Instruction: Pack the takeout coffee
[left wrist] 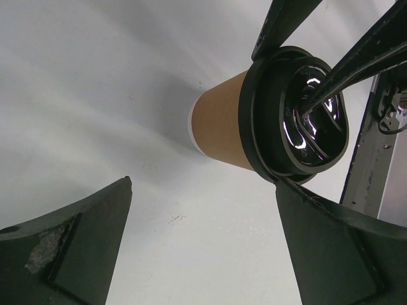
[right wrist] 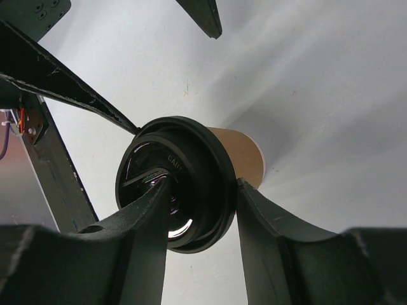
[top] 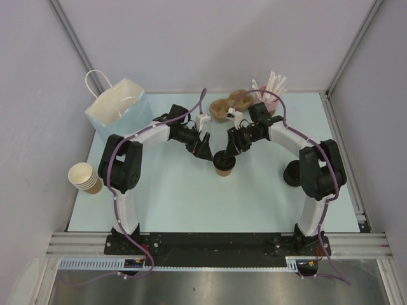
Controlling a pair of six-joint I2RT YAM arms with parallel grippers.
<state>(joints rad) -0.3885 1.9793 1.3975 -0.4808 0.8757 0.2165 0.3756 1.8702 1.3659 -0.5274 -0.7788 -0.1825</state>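
A small tan-brown paper cup (top: 224, 168) capped with a round black plastic lid (right wrist: 191, 171) stands upright at the middle of the pale blue desk (top: 165, 197), between two black robot arms. The right hand (right wrist: 202, 190) straddles the lid's rim, one finger over the glossy top, the other against the outer edge; whether it pinches tight cannot be told. The left hand (left wrist: 203, 184) hangs just beside the cup, fingers spread wide, holding nothing. A white-and-blue paper bag (top: 117, 105) stands at the far left corner.
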